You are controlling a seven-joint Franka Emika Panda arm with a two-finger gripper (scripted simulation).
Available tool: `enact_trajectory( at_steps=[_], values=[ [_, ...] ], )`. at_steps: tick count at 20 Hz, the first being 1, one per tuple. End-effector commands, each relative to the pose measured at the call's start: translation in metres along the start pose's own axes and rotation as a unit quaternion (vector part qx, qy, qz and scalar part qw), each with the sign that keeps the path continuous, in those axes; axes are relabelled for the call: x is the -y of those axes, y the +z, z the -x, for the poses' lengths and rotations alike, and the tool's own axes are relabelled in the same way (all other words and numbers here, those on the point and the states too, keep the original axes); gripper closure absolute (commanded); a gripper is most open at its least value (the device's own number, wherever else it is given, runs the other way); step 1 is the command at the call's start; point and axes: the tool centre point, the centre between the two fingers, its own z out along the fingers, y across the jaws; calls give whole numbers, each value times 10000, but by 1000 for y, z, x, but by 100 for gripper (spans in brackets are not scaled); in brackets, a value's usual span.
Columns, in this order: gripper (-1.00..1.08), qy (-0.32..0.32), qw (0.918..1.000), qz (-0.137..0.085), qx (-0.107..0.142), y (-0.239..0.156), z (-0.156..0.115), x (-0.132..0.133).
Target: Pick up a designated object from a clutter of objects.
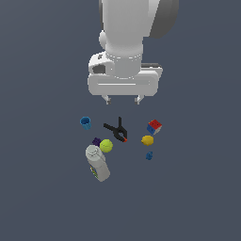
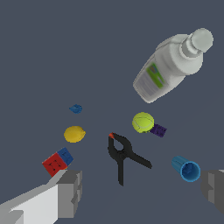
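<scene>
The tennis ball (image 1: 106, 145) (image 2: 143, 122) is yellow-green and round. It lies on the dark floor beside a small purple piece (image 1: 96, 141) (image 2: 158, 130) and close to the cap end of a white bottle (image 1: 98, 164) (image 2: 168, 69). My gripper (image 1: 123, 100) (image 2: 142, 192) hangs open well above the clutter, with nothing between its fingers (image 2: 70, 193). A black clamp with an orange tip (image 1: 117, 130) (image 2: 123, 155) lies almost under it, between the gripper and the ball.
A blue cup (image 1: 85, 123) (image 2: 185, 168) lies toward the exterior view's left. A red-blue-white cube (image 1: 154, 126) (image 2: 57, 161), a yellow lemon (image 1: 147, 140) (image 2: 74, 134) and a small blue piece (image 1: 149, 156) (image 2: 75, 108) sit toward its right.
</scene>
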Motion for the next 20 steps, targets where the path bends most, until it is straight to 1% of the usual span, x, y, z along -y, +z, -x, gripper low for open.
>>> enact_trajectory(
  at_steps=[1, 4, 9, 15, 20],
  values=[
    [-92, 0, 10000, 0, 0, 0, 0, 0],
    [-92, 50, 10000, -22, 16, 1, 0, -4],
    [-92, 250, 9996, -113, 79, 2, 1, -22],
    [-92, 257, 9996, -116, 81, 4, 0, -23],
    [-92, 277, 9995, -117, 82, 22, -5, -27]
  ],
)
